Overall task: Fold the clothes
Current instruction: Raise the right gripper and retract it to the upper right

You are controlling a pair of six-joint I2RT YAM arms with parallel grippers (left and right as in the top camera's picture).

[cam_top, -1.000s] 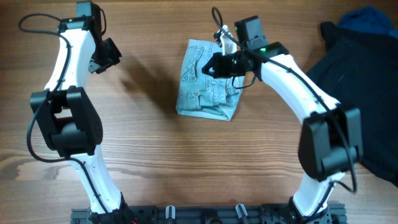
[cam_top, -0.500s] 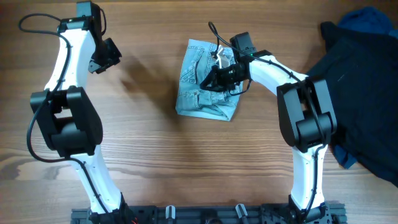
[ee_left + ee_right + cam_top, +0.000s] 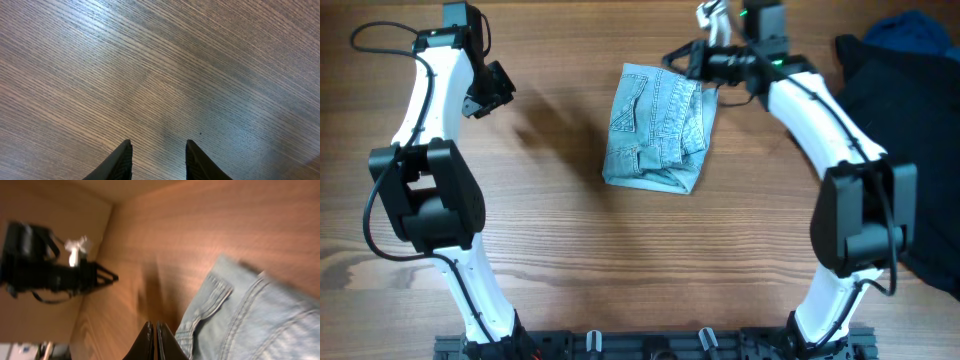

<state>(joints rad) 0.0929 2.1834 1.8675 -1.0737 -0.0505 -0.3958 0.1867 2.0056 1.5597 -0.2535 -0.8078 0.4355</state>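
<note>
Though it is bunched rather than flat, the denim [image 3: 658,130] lies as a folded bundle at mid-table, a stitched pocket and seams facing up. Just beyond its far right corner hangs the right gripper [image 3: 682,57], its fingers [image 3: 150,339] pressed together on nothing; it seems clear of the cloth, though the blurred wrist view leaves that unsure. Well to the left, toward the far edge, the left gripper [image 3: 500,86] hovers over bare table [image 3: 200,75], jaws parted and empty. At the far right a black garment [image 3: 910,150] sprawls, with a blue cloth [image 3: 912,30] beyond it.
</note>
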